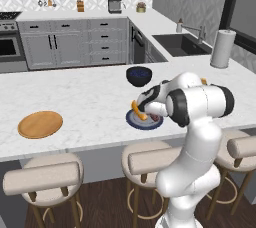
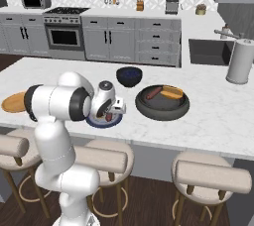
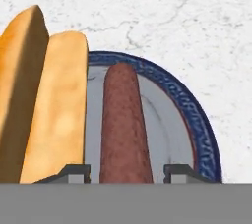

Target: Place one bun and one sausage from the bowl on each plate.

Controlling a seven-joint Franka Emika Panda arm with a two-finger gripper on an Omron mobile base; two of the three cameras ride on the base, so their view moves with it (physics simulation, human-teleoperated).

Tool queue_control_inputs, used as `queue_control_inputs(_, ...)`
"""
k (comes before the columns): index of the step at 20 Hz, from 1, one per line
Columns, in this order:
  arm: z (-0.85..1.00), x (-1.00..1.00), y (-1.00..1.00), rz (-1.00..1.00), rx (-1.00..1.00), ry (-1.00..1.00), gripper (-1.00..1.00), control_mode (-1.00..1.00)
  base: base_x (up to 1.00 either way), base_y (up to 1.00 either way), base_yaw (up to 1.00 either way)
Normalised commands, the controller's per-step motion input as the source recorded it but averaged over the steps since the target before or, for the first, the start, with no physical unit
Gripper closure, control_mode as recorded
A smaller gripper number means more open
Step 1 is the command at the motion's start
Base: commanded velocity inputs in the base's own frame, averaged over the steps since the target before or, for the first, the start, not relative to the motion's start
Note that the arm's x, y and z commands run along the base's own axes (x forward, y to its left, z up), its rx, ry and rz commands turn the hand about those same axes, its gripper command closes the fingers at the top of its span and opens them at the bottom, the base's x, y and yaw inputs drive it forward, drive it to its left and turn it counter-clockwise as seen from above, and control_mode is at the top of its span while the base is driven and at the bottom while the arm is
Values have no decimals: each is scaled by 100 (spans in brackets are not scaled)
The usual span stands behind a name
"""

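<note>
The blue-rimmed plate [image 3: 199,129] [image 1: 134,121] [image 2: 96,122] lies on the marble counter and carries a golden bun [image 3: 47,105] [image 1: 137,110] and a reddish-brown sausage [image 3: 124,120] side by side. My gripper [image 3: 127,171] [image 1: 151,116] [image 2: 110,115] hovers low over this plate. Its fingertips [image 3: 178,171] straddle the sausage with a small gap on each side, so the jaws are open. The wide dark bowl [image 2: 149,112] to the right holds another sausage [image 2: 153,93] and another bun [image 2: 172,92]. The tan wooden plate [image 1: 40,124] [image 2: 14,101] lies bare at the far left.
A small, deep dark blue bowl [image 1: 139,75] [image 2: 129,76] stands just behind the blue plate. A paper-towel roll [image 1: 222,48] [image 2: 239,61] stands near the sink. Padded stools [image 1: 42,177] line the counter's front edge.
</note>
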Motion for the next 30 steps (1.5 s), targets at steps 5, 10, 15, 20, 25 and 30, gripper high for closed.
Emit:
queue_control_inputs(5,41,-25,0,0,0,-9,-100,-100,0,0,0)
queue_control_inputs(10,84,-7,-5,0,0,-4,-100,-100,0,0,0)
queue_control_inputs(15,74,9,-27,-1,0,0,-100,-100,0,0,0)
queue_control_inputs(20,23,45,-73,-18,-3,-1,-100,-100,0,0,0)
queue_control_inputs(25,3,18,-99,-32,-6,0,-100,-100,0,0,0)
queue_control_inputs(30,5,11,-85,-25,-3,0,-100,-100,0,0,0)
